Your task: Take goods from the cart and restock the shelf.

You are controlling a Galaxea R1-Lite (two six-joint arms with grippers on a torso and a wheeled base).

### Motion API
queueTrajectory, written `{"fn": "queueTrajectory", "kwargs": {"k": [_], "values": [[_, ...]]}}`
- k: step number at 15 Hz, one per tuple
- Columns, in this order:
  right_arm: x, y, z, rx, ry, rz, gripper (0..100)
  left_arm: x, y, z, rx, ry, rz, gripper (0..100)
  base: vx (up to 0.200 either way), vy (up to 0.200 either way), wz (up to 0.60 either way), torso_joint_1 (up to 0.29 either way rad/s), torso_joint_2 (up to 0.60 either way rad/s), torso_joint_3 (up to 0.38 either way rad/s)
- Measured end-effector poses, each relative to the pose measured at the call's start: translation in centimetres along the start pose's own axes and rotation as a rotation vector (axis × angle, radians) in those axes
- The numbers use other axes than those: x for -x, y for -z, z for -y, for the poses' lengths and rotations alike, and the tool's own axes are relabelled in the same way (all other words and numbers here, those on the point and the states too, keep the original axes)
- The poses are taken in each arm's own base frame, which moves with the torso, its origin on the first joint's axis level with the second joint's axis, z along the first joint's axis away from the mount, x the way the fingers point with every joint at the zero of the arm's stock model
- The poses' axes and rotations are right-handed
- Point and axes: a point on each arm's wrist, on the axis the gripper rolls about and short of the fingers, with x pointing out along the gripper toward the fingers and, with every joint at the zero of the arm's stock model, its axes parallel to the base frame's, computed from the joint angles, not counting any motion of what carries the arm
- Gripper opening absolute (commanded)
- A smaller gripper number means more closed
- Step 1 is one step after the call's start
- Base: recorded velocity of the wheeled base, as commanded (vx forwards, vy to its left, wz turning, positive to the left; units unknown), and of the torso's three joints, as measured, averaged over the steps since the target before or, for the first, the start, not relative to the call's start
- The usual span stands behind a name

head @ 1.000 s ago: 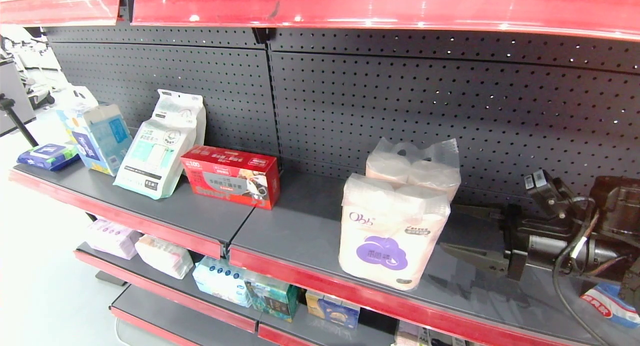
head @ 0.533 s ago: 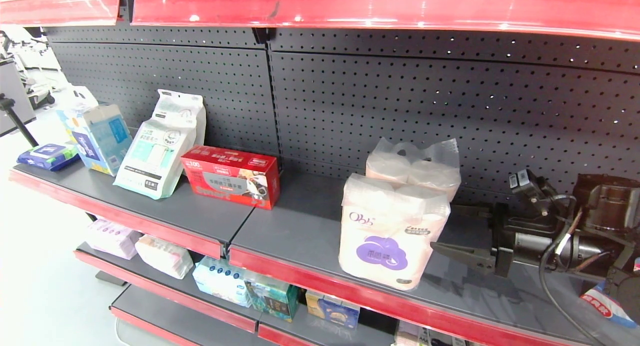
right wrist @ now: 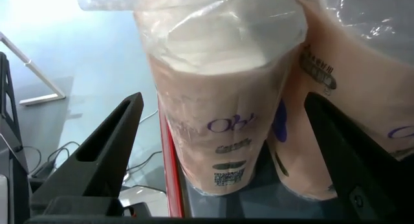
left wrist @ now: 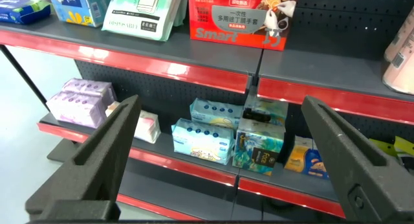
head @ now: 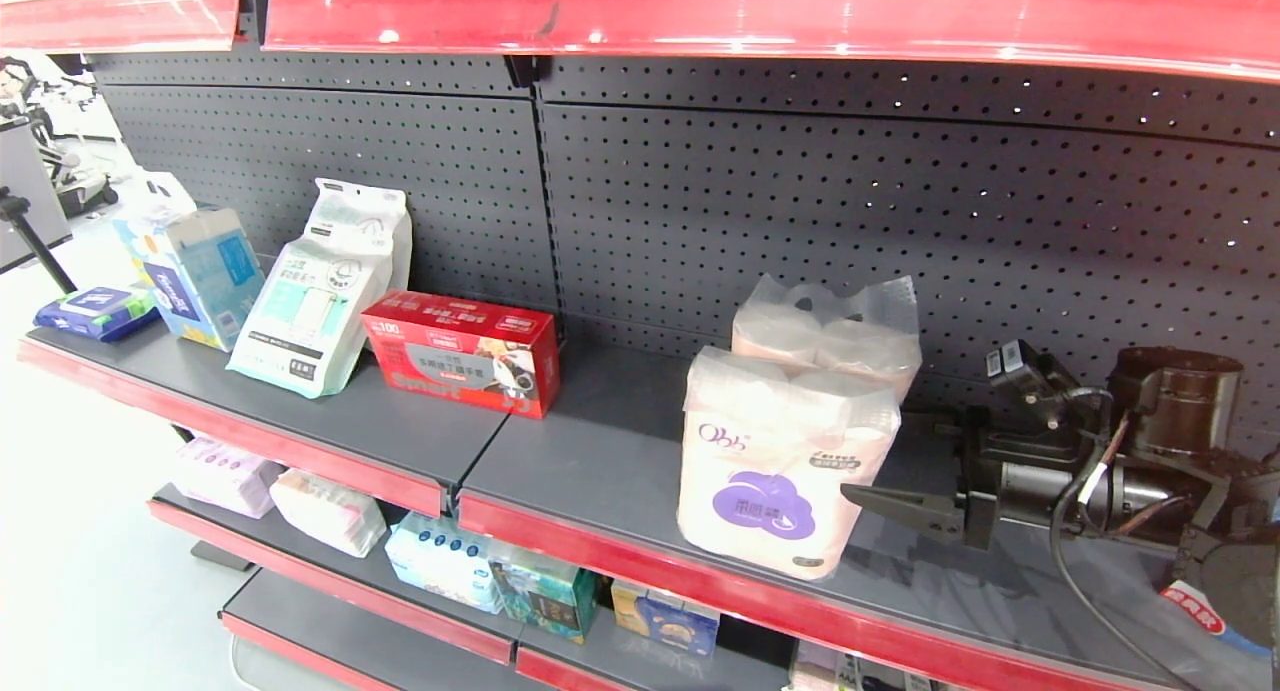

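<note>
While the left claw [left wrist: 220, 104] hangs spread and empty in front of the lower shelves [left wrist: 213, 175], the right claw [head: 885, 458] lies low over the shelf [head: 600, 451], its 2 fingers wide apart and gripping nothing. Its fingertips sit just beside the right flank of the front pack [head: 780, 461], a wrapped bundle of paper rolls. Whether they touch the wrapper cannot be told.

The front pack stands upright near the shelf's red front edge. The rear pack [head: 830, 336], of the same kind, stands directly behind it, close to the perforated back panel [head: 900, 201]. Farther to the left, well apart from both packs, are 1 red box [head: 460, 353] and then a leaning pouch [head: 320, 301].

Progress, as a judgement: 2 packs are on the shelf, and the front one looks about to be gripped. What is left is to bring the right claw in and close it on the front pack. The bare stretch between box and packs suggests restocking is only partly complete.
</note>
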Motion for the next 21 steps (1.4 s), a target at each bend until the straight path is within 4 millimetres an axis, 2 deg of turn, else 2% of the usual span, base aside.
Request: {"fn": "queueTrajectory", "kwargs": {"k": [21], "values": [[-1.6, 0.2, -1.1, 0.004, -0.014, -0.029, 100, 0.0, 0.0, 0.0, 0.000, 0.000, 0.000, 100, 0.000, 0.000, 0.00, 0.000, 0.00, 0.000]]}}
